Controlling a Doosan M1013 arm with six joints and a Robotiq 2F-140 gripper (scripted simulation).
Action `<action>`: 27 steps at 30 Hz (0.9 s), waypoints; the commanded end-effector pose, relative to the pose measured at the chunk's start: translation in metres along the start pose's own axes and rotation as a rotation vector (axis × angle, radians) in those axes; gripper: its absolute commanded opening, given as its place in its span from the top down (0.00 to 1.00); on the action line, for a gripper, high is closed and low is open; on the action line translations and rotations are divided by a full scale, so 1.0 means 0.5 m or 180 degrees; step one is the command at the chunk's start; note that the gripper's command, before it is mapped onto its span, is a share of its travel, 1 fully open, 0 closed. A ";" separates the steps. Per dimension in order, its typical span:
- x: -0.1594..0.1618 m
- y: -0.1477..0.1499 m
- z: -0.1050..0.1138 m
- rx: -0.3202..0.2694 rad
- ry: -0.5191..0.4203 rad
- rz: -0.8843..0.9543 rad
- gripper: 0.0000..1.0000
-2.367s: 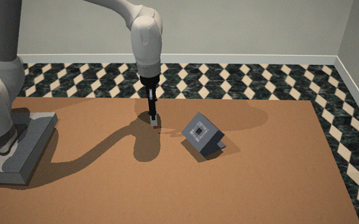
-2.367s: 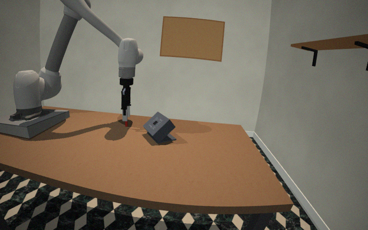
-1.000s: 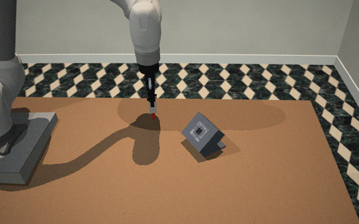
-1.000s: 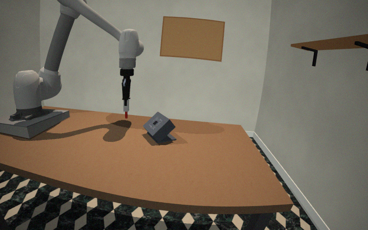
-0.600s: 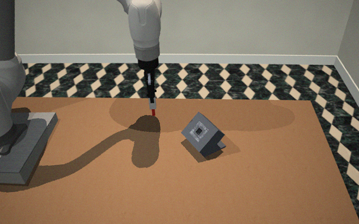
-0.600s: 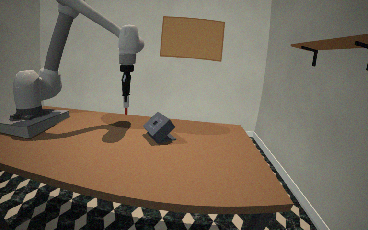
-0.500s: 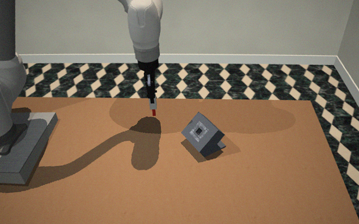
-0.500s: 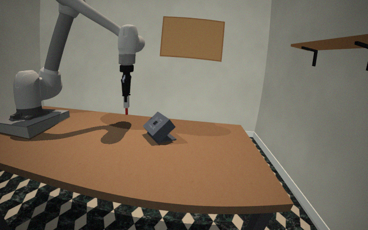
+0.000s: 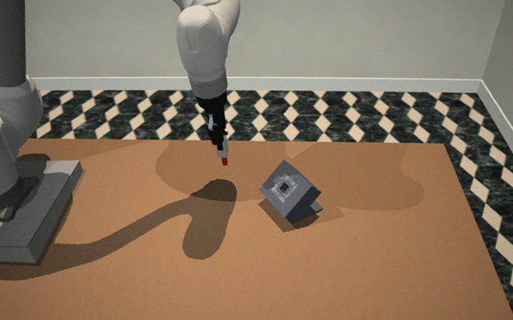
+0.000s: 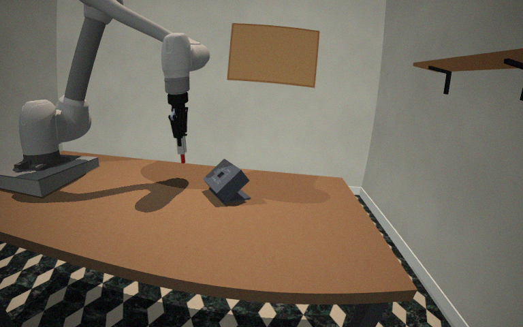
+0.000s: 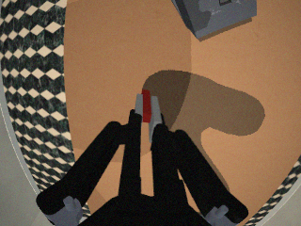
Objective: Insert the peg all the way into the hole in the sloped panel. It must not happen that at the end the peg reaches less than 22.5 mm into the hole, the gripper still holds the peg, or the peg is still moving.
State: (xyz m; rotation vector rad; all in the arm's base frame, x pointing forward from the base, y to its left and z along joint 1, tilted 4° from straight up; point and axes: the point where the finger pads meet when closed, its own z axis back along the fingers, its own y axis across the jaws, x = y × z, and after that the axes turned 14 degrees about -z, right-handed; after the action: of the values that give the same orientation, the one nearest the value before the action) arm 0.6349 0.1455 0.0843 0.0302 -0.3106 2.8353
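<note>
My gripper (image 9: 222, 153) points straight down and is shut on a thin red peg (image 9: 224, 161), whose lower end sticks out below the fingertips. The peg hangs upright well above the table top. It also shows in the exterior view (image 10: 182, 158) and between the fingers in the wrist view (image 11: 146, 105). The grey sloped panel block (image 9: 289, 191) stands on the table to the right of the gripper, with a square dark hole (image 9: 284, 186) in its tilted face.
The arm's grey base plate (image 9: 15, 219) sits at the table's left end. The table's right and front edges drop to a chequered floor. A wall shelf (image 10: 470, 61) hangs far to the right, away from the table.
</note>
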 end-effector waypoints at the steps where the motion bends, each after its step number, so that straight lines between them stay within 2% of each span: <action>1: -0.007 0.002 0.002 -0.0084 0.0014 -0.0107 1.00; 27: -0.094 0.046 0.041 -0.0786 0.0203 -0.1083 1.00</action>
State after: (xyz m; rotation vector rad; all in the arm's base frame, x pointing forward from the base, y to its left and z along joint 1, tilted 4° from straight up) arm 0.6702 0.1100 0.0955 -0.0468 -0.5642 2.4673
